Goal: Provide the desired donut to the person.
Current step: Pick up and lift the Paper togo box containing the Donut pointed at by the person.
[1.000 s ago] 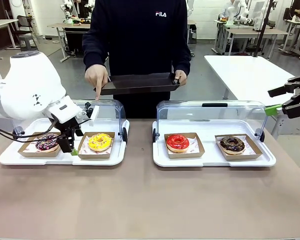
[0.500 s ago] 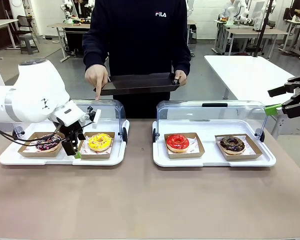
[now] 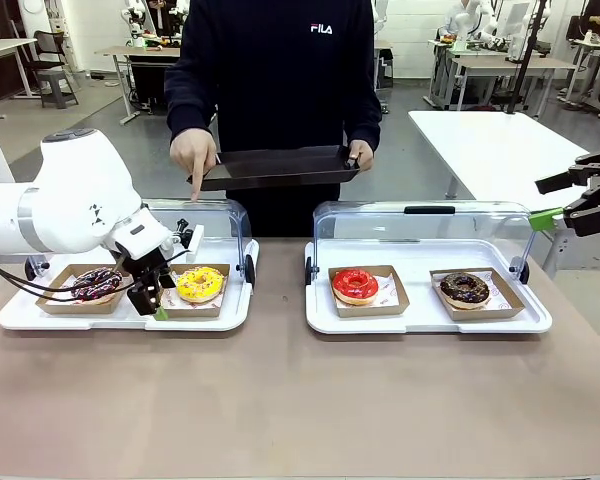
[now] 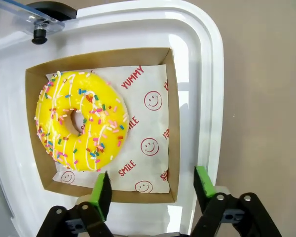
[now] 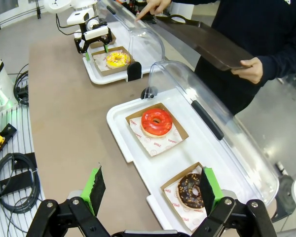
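One yellow-iced donut (image 4: 81,121) — rainbow sprinkles, white drizzle — in brown cardboard tray (image 4: 173,123).

Bright, even overhead light; soft, faint shadows on tabletop (image 3: 280,400). Glare streaks on clear covers (image 3: 420,225). Wrist views bowed at edges; left gripper (image 4: 152,178) crisp.

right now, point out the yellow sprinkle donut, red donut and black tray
yellow sprinkle donut (image 4: 103,123), left wrist view, icing
red donut (image 3: 366,288), front view, icing
black tray (image 3: 280,166), front view, near wall
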{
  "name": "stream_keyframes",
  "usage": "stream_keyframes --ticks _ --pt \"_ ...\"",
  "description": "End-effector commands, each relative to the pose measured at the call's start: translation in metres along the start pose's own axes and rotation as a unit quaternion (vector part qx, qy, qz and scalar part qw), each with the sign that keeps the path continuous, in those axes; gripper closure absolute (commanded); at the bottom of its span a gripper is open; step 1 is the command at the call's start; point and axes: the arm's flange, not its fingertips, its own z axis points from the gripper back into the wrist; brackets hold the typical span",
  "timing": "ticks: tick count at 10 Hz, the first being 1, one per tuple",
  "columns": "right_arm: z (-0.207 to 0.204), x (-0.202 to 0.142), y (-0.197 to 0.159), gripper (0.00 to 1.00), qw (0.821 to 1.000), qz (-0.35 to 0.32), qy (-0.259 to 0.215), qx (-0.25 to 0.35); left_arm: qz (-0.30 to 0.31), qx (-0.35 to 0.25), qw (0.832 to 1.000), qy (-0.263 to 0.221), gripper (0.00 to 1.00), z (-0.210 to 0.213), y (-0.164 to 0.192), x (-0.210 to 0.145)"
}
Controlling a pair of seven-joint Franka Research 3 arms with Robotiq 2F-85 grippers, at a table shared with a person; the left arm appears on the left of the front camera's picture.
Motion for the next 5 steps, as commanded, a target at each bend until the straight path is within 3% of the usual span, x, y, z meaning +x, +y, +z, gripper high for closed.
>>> stream_keyframes --ticks 1,2,4,5 --pt "-0.0027 -0.0001 -0.0016 0.0 1.0 -0.002 -0.007 0.004 -0.011 0.002 1.0 -0.005 0.7 -0.0053 0.0009 -0.0054" --pt "-0.0027 -0.0001 -0.0016 0.0 1.0 -0.002 -0.007 0.004 -0.008 -0.001 1.0 -0.001 1.0 -0.005 0.0005 -0.0049" --pt "-0.0027 -0.0001 -0.0016 0.0 1.0 -0.002 -0.007 0.004 -0.003 0.002 1.0 0.002 1.0 -0.0046 -0.0001 -0.0058" --pt "-0.0027 -0.0001 -0.0016 0.0 1.0 -0.002 -0.007 0.004 0.002 -0.002 1.0 0.006 0.94 -0.0054 -0.0003 -0.0062"
